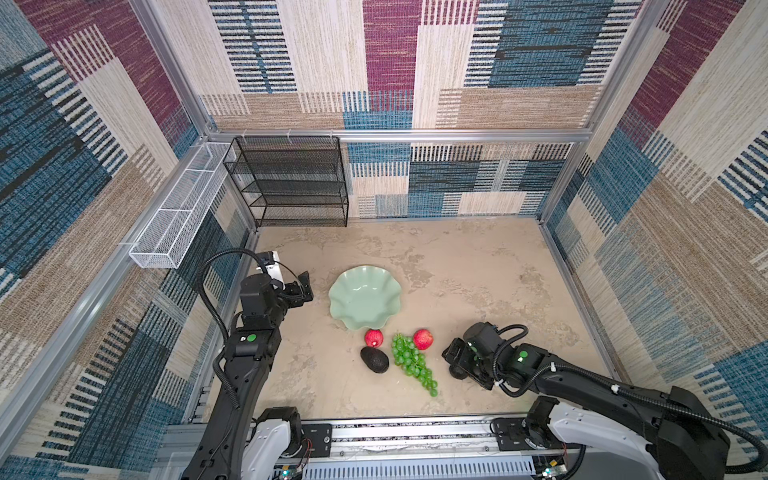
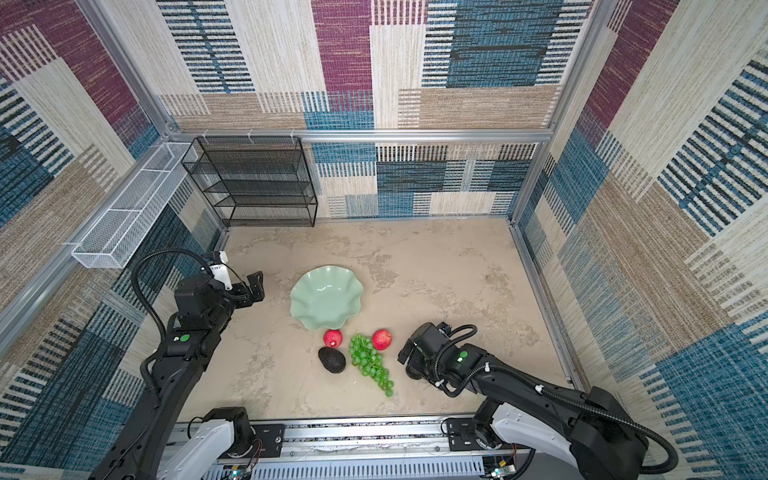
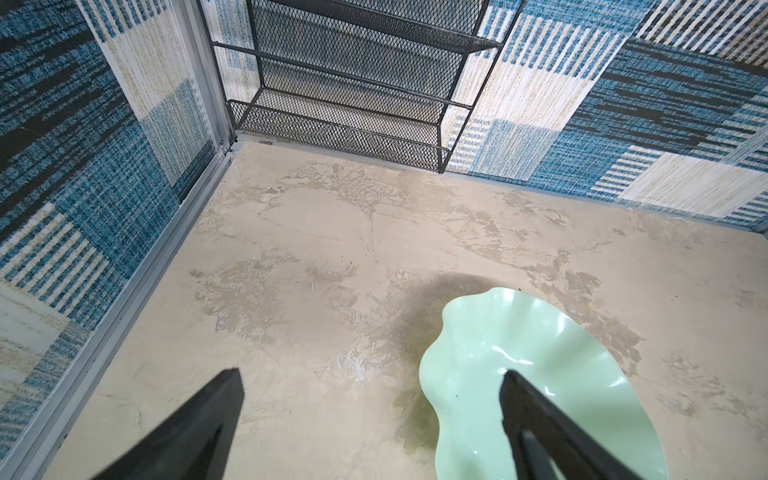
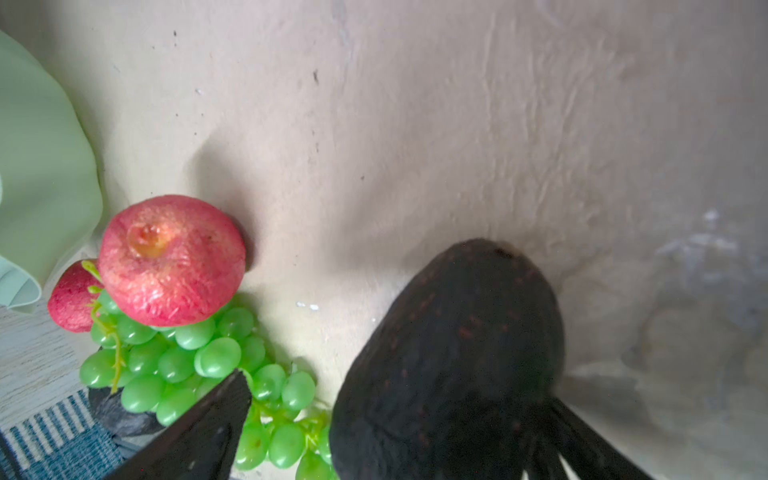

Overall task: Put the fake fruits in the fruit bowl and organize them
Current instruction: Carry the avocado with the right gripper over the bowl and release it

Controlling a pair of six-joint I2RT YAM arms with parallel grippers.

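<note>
Beside the fruit bowl (image 1: 364, 298) we count two apples (image 1: 374, 338) (image 1: 423, 339), one grape bunch (image 1: 411, 363) and one avocado (image 1: 374, 360) in both top views, while the right wrist view adds a second avocado (image 4: 457, 353) between the spread jaws of the right gripper (image 4: 395, 388), and the left gripper (image 3: 370, 372) gapes empty.

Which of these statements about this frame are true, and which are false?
1. The fruit bowl holds no fruit. True.
2. Both apples lie in the bowl. False: one apple and the other apple lie on the table, flanking the grapes.
3. The left gripper is shut on the grapes. False: it is open and holds nothing.
4. The right gripper is open, with an avocado between its jaws. True.
</note>
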